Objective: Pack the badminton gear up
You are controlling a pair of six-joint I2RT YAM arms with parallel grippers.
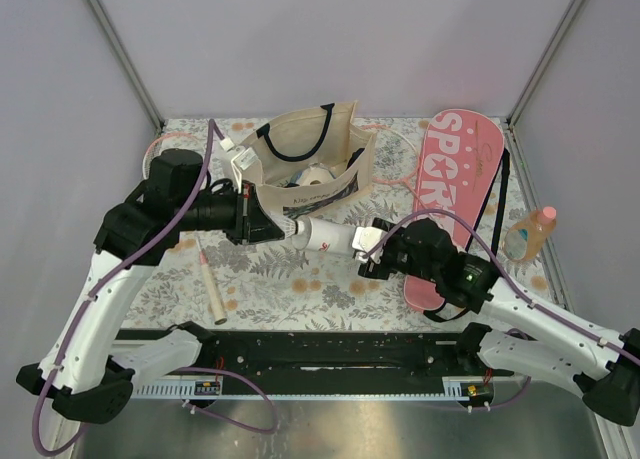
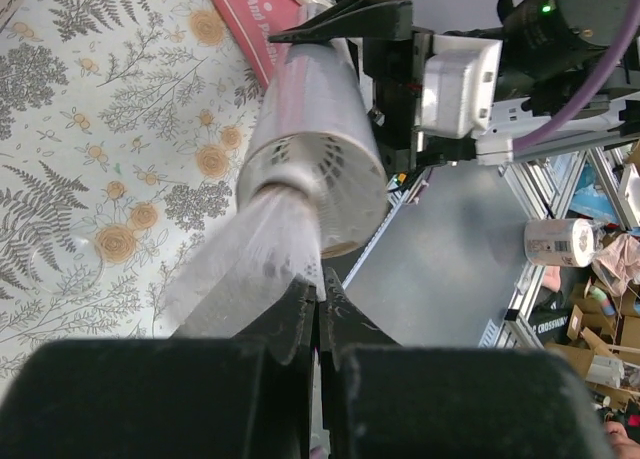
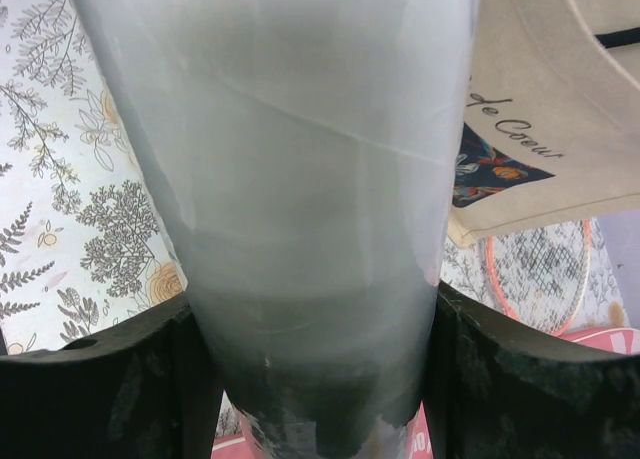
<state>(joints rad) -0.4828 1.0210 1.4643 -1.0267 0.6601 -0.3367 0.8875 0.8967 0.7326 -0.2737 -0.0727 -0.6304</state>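
Observation:
A long white tube [image 1: 325,236] hangs tilted above the table's middle, and my right gripper [image 1: 368,245] is shut on its right end. From the right wrist the tube [image 3: 300,179] fills the view between both fingers [image 3: 100,379]. My left gripper [image 2: 322,291] is shut on the feather rim of the white shuttlecock [image 2: 250,259], whose narrow end sits at the tube's open mouth [image 2: 315,169]. The pink "SPORT" cover [image 1: 455,189] lies at the right. One racket handle [image 1: 212,285] lies at the front left. A pink racket frame [image 3: 540,269] shows beside the bag.
A beige tote bag [image 1: 310,159] with black handles stands at the back centre, just behind the tube. A small clear bottle with a pink cap [image 1: 530,233] lies at the right edge. A pink racket frame [image 1: 160,144] shows behind my left arm.

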